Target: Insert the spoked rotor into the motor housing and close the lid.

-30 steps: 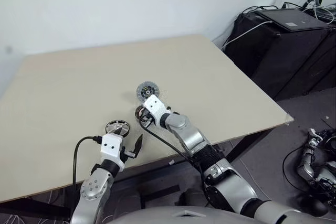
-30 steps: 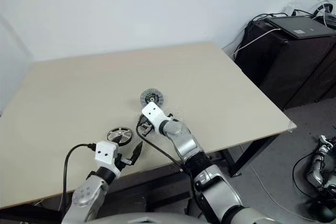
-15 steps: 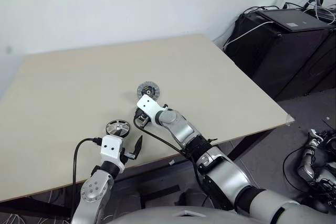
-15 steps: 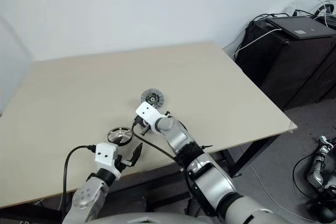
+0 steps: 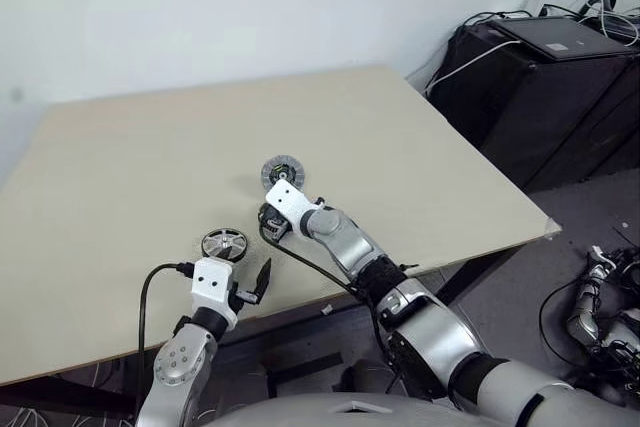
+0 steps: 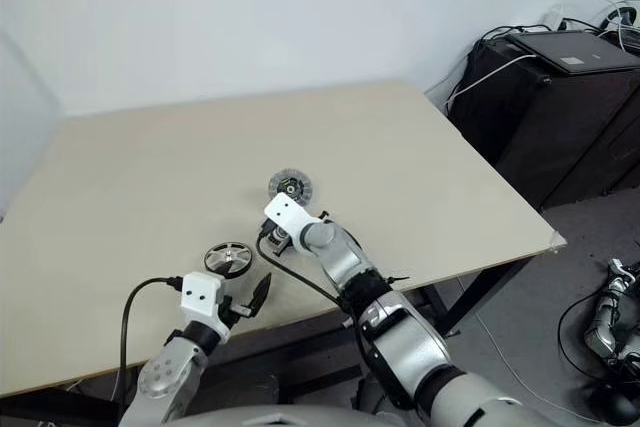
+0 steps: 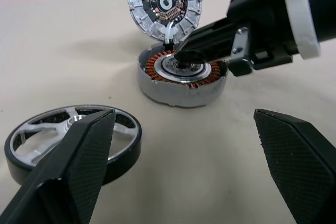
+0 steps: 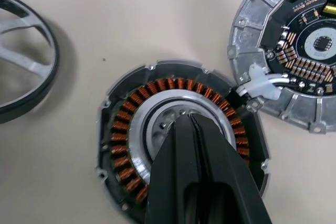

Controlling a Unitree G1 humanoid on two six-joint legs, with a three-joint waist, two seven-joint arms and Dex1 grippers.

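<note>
1. Motor housing [image 7: 179, 77], near the table's [image 5: 400, 147] front edge, dark-faced lid [image 7: 165, 4] leaning against its far side.
2. Right gripper [image 8: 190, 121], fingers pressed together, tips on the housing's silver centre, holding nothing.
3. Left gripper [image 7: 184, 150], spread wide and empty, beside the spoked rotor [image 7: 71, 137].

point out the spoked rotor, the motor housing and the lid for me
spoked rotor [image 7: 68, 129], left wrist view, on a silver spoke inside the dark rim
motor housing [image 8: 137, 98], right wrist view, on the copper winding ring
lid [image 7: 165, 1], left wrist view, on its dark upturned face
</note>
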